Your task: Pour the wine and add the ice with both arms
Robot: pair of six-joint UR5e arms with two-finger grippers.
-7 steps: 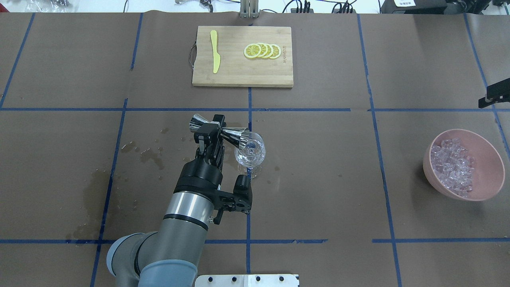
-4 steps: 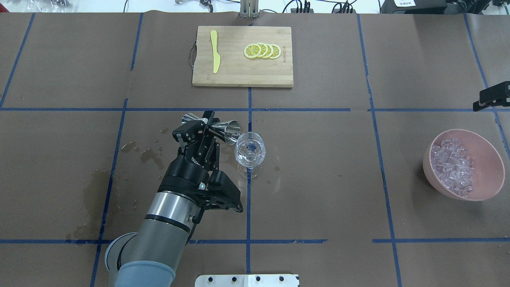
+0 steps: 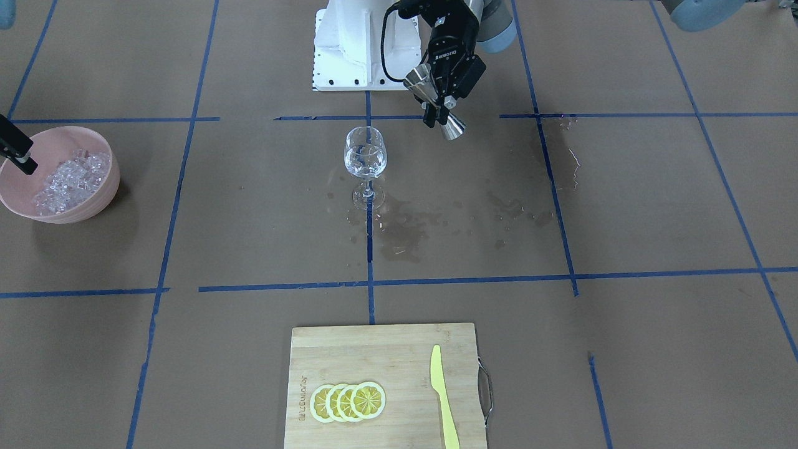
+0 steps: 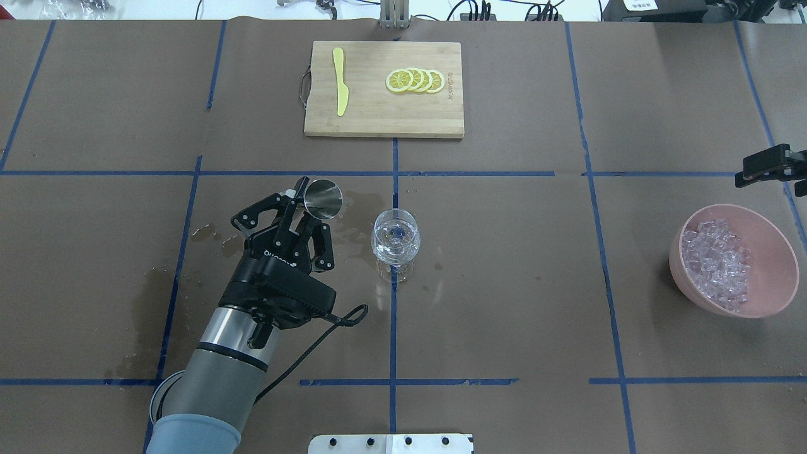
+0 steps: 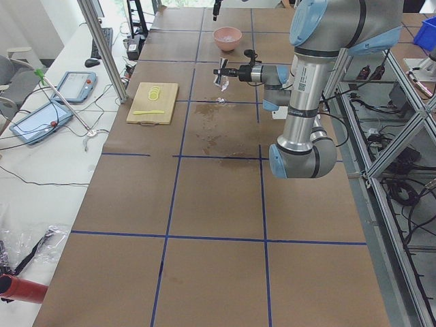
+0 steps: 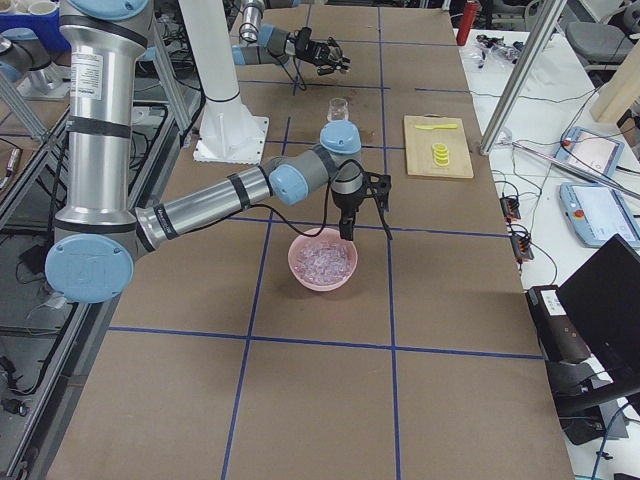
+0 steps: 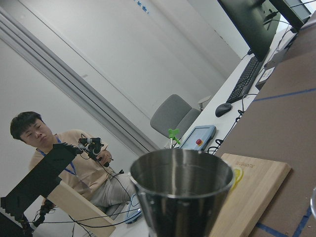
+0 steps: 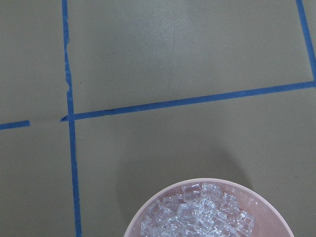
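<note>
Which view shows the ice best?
Overhead exterior: whole ice heap unobstructed in the pink bowl. Right wrist is closer but crops it; front-facing and exterior right show it smaller; exterior left, barely; left wrist, nothing.

Left arm (image 4: 214, 372), right arm (image 6: 200, 207): silver-grey tubes, light blue joint caps, black cables.

Looking straight down, there's the brown paper-covered bench (image 8: 173, 49), marked off by strips of blue tape. One long strip (image 8: 197, 100) runs across, climbing slightly to the right, and it meets a vertical strip (image 8: 71, 158) on the left. Another strip (image 8: 306, 39) cuts the top right corner. At the bottom edge sits a round pale pink bowl (image 8: 266, 207), only partly in view, holding a heap of small clear glossy ice cubes (image 8: 197, 217). A soft shadow lies on the paper just above the rim.
</note>
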